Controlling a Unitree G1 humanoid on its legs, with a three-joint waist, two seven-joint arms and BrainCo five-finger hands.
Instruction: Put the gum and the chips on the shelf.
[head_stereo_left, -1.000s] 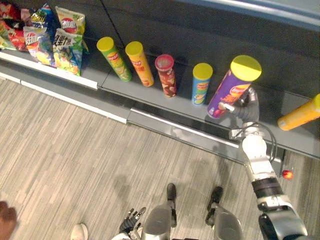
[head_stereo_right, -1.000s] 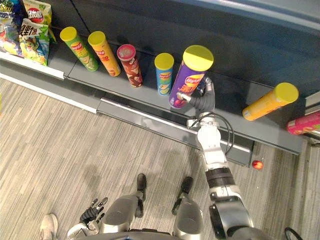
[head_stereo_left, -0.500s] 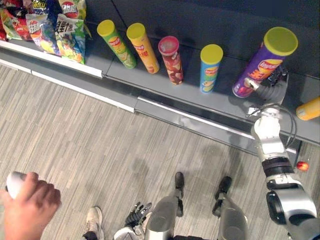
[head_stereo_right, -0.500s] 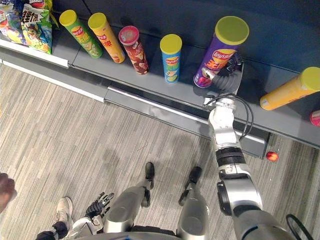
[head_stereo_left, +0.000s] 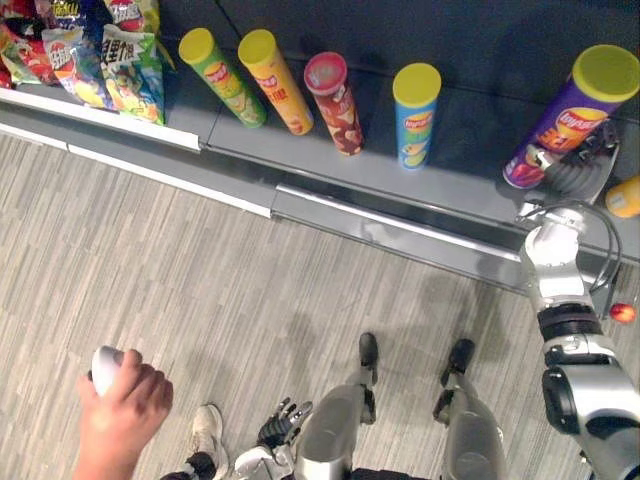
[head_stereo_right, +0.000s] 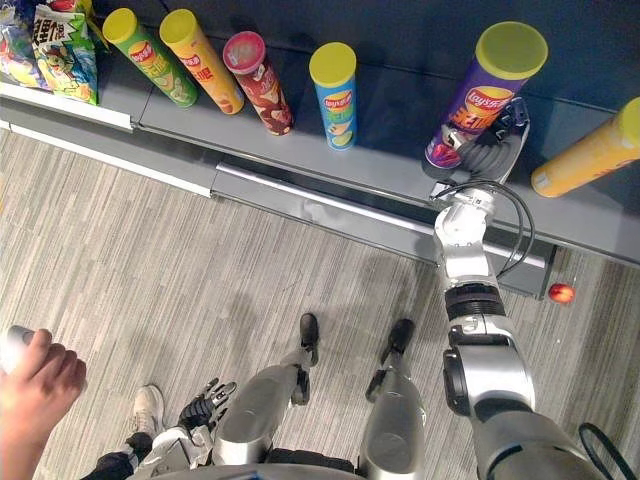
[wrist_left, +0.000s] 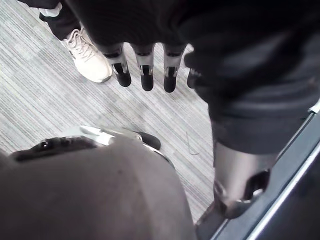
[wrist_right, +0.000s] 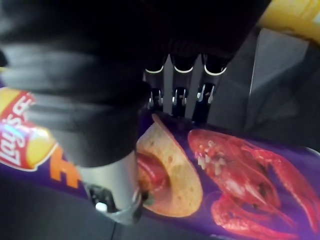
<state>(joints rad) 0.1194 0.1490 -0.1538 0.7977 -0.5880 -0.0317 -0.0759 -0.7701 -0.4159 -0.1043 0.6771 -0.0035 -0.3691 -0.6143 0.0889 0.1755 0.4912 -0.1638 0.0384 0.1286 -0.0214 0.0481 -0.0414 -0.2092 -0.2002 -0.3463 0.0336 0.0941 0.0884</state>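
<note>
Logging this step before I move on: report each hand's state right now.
Left hand: open, fingers straight, holding nothing.
Right hand: shut on the purple chips can.

Right arm: built of silver-grey shell segments. A pale, smooth forearm shell meets a black ribbed band, followed by a rounded grey housing with a dark disc on its side.

Right hand: a dark ribbed cover lies over the back and wrist. The right-hand fingers are dark-linked with thin pale bands across them. The right thumb is a smooth silver cylinder with a dark fitted end.

Left hand: same dark cover. The left-hand fingers are silver with rounded, glossy black tips. The left thumb is silver with a dark cap.
</note>
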